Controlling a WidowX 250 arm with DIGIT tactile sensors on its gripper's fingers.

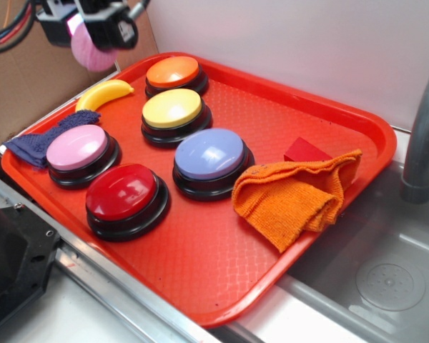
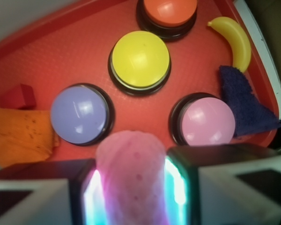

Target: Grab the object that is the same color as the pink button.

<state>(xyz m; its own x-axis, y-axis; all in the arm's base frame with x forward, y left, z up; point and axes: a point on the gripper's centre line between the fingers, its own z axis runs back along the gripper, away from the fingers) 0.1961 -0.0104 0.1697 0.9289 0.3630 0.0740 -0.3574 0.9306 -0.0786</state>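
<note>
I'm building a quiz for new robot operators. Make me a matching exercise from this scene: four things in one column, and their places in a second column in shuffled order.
Things:
1. pink ball
2. toy banana
3. red block
4. navy cloth

Places:
A. partly tucked under the orange cloth
B. at the tray's edge, beside the pink button
C. clamped in the gripper, above the tray
D. near the tray's rim, close to the orange button

Pairs: 1-C, 2-D, 3-A, 4-B

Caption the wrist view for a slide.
End effector clamps the pink dimpled ball above the red tray of dome buttons, the pink button below.
</note>
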